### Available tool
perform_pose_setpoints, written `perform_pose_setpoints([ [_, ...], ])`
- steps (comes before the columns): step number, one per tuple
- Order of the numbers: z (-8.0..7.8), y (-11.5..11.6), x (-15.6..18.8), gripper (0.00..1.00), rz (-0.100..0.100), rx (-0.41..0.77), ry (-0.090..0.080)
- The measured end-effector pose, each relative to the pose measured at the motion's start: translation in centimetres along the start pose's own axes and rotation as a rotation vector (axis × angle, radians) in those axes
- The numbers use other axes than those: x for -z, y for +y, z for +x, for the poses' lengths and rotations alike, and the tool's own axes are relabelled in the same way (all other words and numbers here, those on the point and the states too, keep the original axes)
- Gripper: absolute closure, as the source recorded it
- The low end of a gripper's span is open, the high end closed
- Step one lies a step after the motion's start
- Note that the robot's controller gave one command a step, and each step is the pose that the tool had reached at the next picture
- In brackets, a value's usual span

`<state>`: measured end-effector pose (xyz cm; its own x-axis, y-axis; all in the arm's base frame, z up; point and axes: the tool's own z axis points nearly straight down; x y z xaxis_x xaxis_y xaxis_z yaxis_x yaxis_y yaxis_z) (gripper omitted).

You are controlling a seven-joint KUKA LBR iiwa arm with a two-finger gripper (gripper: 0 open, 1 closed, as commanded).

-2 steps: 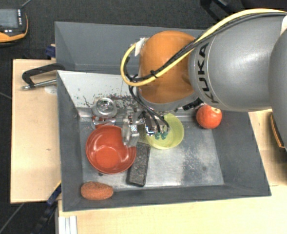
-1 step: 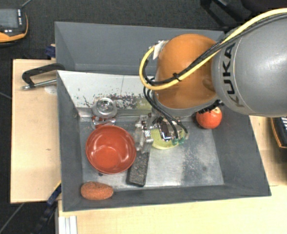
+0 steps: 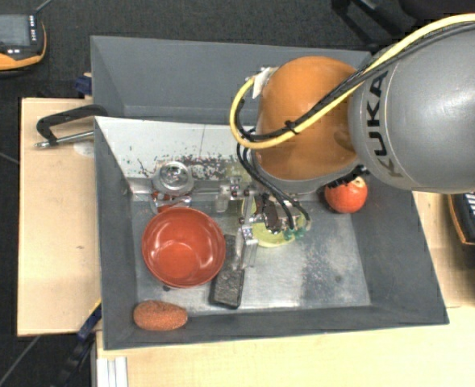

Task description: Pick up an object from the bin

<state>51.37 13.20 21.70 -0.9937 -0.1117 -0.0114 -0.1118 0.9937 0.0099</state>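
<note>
Looks like early days: in the grey bin [image 3: 334,272] the red bowl [image 3: 184,247] sits just left of the hand [image 3: 253,230], which hangs low over a small yellow-green round thing [image 3: 276,235], can't tell if it's open or closed, nothing lifted yet.

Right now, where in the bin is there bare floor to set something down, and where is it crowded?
The widest bare floor lies to the view's right of the gripper, below the orange-red ball. The left side is crowded: red bowl, metal ring, dark block and brown oval lump sit close together.
</note>
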Motion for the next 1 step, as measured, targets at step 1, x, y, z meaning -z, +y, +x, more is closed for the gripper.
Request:
perform_pose_setpoints([
  [1, 2.06, 4.53, -7.80, 0.00, -0.002, 0.108, 0.006],
])
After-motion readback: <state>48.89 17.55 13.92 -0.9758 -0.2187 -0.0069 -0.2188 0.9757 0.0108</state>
